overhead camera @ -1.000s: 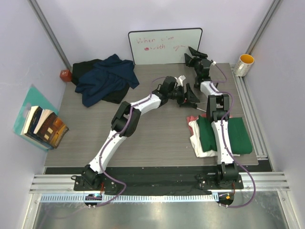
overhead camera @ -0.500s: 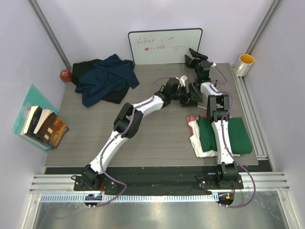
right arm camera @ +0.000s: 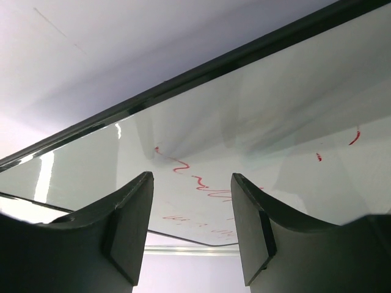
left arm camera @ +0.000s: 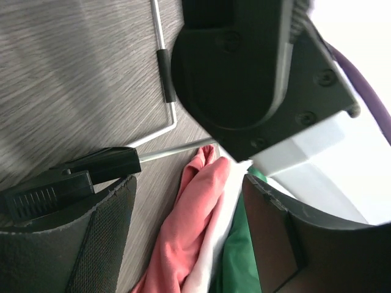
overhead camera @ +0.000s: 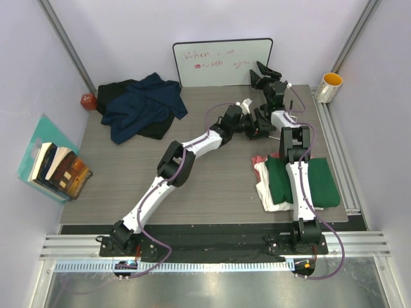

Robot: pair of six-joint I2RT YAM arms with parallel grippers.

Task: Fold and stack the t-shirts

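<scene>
We look down on a grey wood-grain desk (overhead camera: 212, 186) enclosed by pale walls. Two white arms are bolted at its near edge. The left arm (overhead camera: 173, 163) stretches diagonally toward the far right. The right arm (overhead camera: 298, 186) runs straight back, passing over a pile of folded clothes.

A whiteboard (overhead camera: 221, 61) with red writing leans against the back wall.

At the far left corner lies a loose heap. A navy blue shirt (overhead camera: 141, 106) is crumpled on top of a black shirt (overhead camera: 112, 90). Neither is folded yet, and we judge this corner is the supply of work to be done.

Near the right edge sits the finished stack. A dark green shirt (overhead camera: 321, 183) lies on a cream-white shirt (overhead camera: 266, 192), and a pink-red shirt (overhead camera: 258, 159) peeks out at the far corner. We judge it sits here so the middle of the desk is free for folding.

Some books (overhead camera: 58, 170) lie beyond the left edge, and a yellow mug (overhead camera: 329, 86) stands at the far right.

The left tool (overhead camera: 257, 122) hangs just beyond the stack. Its wrist view shows the left tool (left arm camera: 189, 183) spread wide and holding nothing, with the pink-red hem visible through the gap. The right tool (overhead camera: 262, 72) is raised toward the whiteboard. It too is wide and empty (right arm camera: 190, 183), moving close beside the other arm.
</scene>
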